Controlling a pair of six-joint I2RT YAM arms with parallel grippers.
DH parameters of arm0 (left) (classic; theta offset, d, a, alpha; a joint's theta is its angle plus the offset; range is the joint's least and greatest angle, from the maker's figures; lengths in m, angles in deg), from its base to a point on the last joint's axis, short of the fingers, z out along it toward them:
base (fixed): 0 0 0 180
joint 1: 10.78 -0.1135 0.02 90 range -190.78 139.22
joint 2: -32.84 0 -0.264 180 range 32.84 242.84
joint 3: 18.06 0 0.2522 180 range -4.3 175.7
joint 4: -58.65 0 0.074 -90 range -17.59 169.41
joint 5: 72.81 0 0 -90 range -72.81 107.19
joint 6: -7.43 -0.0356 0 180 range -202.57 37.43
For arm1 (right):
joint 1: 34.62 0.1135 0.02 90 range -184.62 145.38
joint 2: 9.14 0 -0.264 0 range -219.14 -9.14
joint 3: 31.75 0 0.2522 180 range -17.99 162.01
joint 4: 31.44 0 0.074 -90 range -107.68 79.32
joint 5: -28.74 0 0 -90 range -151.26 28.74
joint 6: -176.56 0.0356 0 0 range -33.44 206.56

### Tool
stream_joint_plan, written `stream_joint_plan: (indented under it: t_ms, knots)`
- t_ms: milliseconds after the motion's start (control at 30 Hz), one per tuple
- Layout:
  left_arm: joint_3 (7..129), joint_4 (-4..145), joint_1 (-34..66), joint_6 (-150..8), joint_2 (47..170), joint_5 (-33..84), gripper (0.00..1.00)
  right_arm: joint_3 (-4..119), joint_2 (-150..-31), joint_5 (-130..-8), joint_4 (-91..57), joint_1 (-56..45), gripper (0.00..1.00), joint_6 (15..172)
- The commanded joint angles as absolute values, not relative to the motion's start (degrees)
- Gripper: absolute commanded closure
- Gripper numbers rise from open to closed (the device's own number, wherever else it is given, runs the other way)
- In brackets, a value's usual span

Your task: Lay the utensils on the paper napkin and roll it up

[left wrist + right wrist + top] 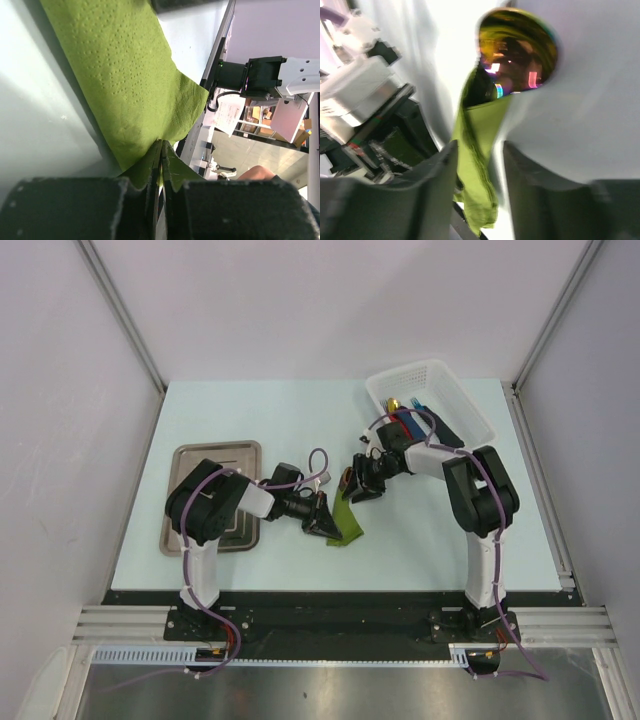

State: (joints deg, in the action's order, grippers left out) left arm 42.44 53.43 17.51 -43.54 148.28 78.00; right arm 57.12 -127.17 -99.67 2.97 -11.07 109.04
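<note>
Place: I'm working a robotics lab cell | Signs: white wall panels (300, 310), aluminium rail (340, 625), pale table (250, 420), two cabled arms (480, 500) bolted down.

We count two arms: the left arm (205, 515) and the right arm (482, 498). Each carries one gripper, which gives two in total: the left gripper (322, 521) and the right gripper (362, 486). We count one table (290, 410), one paper napkin (346, 528), one metal tray (188, 462) and one white basket (472, 412). One utensil (517, 52) shows, by its shiny rounded bowl; we cannot tell whether the napkin hides more. In the basket we count one red piece (408, 424), one blue piece (420, 405) and one black piece. Its other contents are too small to count.
</note>
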Motion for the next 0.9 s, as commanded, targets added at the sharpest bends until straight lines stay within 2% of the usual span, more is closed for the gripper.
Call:
stream_joint_plan:
  t_ms: [0,100,300,400,433,500,533,567,700,867]
  knots:
    - [42.4,54.2,17.2,-45.5,149.5,74.3,0.90,58.5,-128.4,-97.7,3.3,-9.8,0.47,108.9]
    - [42.5,54.1,17.2,-45.4,149.3,74.1,0.90,59.0,-129.2,-94.3,5.3,-8.6,0.44,107.2]
    - [42.1,51.8,17.0,-44.0,149.1,74.1,0.90,60.1,-131.4,-90.0,9.3,-7.1,0.54,105.4]
    - [42.0,50.9,17.0,-43.2,148.9,74.1,0.90,60.0,-131.3,-89.6,9.7,-7.0,0.65,105.2]
    - [41.9,50.0,17.0,-43.0,148.8,74.0,0.90,60.1,-131.3,-89.6,9.6,-7.1,0.75,105.2]
    - [41.8,49.0,16.8,-42.2,148.6,73.8,0.90,60.2,-131.3,-89.7,9.6,-7.4,0.87,105.3]
    - [42.0,48.5,16.6,-42.2,148.2,73.5,0.89,60.3,-131.3,-89.8,9.1,-7.5,0.98,105.5]
    - [42.0,48.4,16.6,-42.1,148.0,73.4,0.89,60.1,-131.3,-90.8,8.7,-7.8,1.00,106.1]
    - [42.3,49.0,16.3,-42.9,145.7,72.5,0.88,60.0,-130.3,-92.9,6.4,-9.0,1.00,106.9]
    - [43.9,54.3,15.0,-46.9,138.3,69.8,0.68,60.0,-127.2,-97.1,1.5,-10.1,1.00,107.5]
